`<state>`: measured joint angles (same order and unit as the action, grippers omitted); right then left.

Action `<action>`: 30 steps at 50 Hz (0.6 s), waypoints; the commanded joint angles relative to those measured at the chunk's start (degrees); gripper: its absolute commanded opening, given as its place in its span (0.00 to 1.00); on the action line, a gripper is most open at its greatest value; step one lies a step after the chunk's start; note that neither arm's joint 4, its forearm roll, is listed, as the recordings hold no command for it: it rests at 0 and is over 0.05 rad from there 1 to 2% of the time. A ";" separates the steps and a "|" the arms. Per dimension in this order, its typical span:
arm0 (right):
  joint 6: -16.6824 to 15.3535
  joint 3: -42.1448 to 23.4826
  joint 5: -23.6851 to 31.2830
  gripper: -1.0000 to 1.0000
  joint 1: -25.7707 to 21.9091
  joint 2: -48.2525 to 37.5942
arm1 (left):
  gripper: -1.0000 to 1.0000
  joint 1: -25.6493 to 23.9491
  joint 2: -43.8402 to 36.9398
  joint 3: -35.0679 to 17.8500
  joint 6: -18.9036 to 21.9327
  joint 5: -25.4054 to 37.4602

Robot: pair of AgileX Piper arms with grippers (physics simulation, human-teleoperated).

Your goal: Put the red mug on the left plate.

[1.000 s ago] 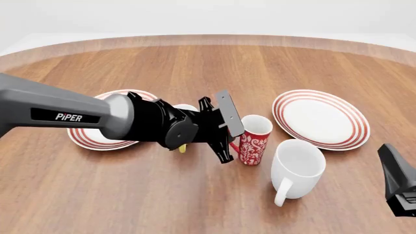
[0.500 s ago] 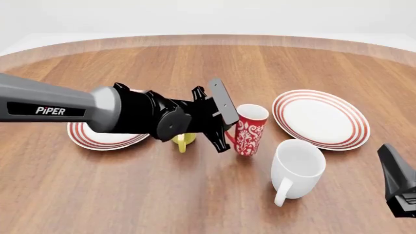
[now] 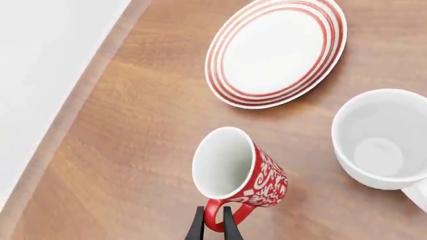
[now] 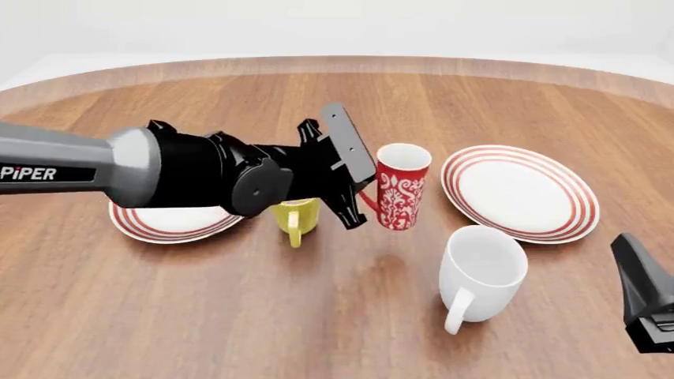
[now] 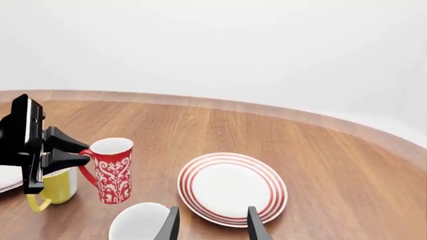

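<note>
The red mug (image 4: 402,186) with its white floral pattern hangs upright just above the table, between the two plates. My left gripper (image 4: 362,203) is shut on its red handle (image 3: 217,220), with a thin black finger on each side. The left plate (image 4: 166,223), white with red rings, lies to the left and is partly hidden behind the left arm. My right gripper (image 5: 212,227) stands open and holds nothing, low at the near right. In the right wrist view the red mug (image 5: 112,170) shows beside the left gripper (image 5: 67,154).
A plain yellow mug (image 4: 297,219) stands under the left wrist, beside the left plate. A larger white mug (image 4: 482,272) stands at the near right, and the right plate (image 4: 519,192) lies behind it. The right arm's black body (image 4: 648,304) sits at the lower right corner.
The left gripper has lifted the red mug off the table and carried it a little up and to the left. The yellow mug has come into view. The right arm has not moved.
</note>
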<state>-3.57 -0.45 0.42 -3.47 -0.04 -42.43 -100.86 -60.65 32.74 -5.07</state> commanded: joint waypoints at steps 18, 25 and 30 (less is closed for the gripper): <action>-0.40 0.10 0.00 1.00 -0.21 0.01 | 0.00 2.75 6.06 3.08 1.47 -5.49; -0.52 0.12 -0.05 1.00 -0.27 0.01 | 0.00 3.34 7.51 3.84 1.65 -6.34; -0.49 0.12 0.04 1.00 -0.31 0.01 | 0.00 3.99 8.52 3.86 1.48 -6.60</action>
<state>-4.01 -0.34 0.39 -3.71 -0.03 -39.44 -94.45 -57.29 33.69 -10.45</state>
